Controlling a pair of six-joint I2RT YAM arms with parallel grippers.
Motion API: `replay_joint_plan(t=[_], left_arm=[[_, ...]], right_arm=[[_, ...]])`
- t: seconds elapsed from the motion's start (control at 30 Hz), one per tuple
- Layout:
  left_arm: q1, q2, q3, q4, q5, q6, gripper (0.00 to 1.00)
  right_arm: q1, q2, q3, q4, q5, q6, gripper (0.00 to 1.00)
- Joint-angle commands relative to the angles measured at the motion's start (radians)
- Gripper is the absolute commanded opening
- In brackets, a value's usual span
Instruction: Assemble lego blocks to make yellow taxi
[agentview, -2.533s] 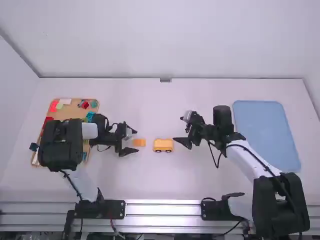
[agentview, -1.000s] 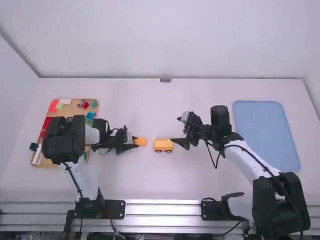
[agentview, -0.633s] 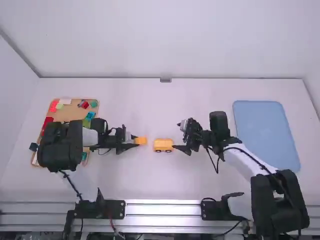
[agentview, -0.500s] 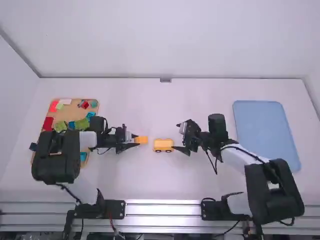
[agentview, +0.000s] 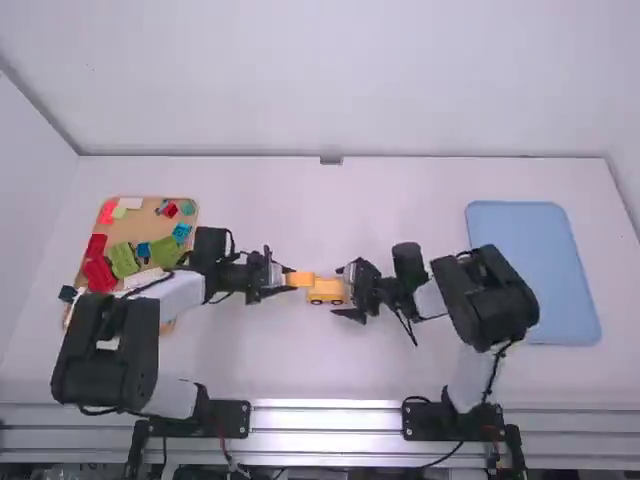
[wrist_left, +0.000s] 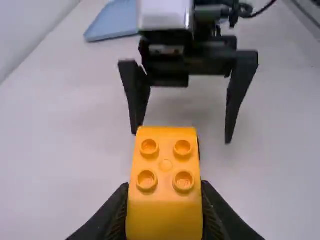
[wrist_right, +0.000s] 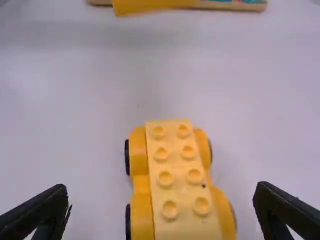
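Closed on the yellow plastic block with four studs (wrist_left: 165, 191), the left hand (agentview: 287, 279) should level it over the yellow wheeled base (wrist_right: 176, 175), match studs, then press straight down. The right hand (wrist_right: 162, 210), wide open astride the base, could steady it but might obstruct. The wooden parts tray (agentview: 148, 222) sits well apart.

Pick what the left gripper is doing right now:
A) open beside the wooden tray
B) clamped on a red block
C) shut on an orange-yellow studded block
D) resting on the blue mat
C: the left gripper's fingers press on both sides of the orange-yellow studded block, its four studs facing up between them.
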Motion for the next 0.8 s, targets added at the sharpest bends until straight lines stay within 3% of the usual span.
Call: replay_joint_plan(t=[0.0,0.3,0.53,0.77], left_arm=[[-0.018,0.027,-0.007,0.024,0.023,-0.074,0.18],[-0.072,0.115,-0.007,0.159,0.022,-0.193,0.18],[-0.09,0.204,-0.006,0.3,0.033,-0.296,0.19],[-0.09,0.238,0.0,0.315,0.057,-0.296,0.21]], right_arm=[[0.001,0.055,0.06,-0.007,-0.021,0.001,0.99],[0.013,0.154,0.167,-0.059,-0.09,-0.012,0.98],[0.021,0.154,0.166,-0.145,-0.06,-0.11,0.82],[0.02,0.154,0.156,-0.153,-0.052,-0.116,0.71]])
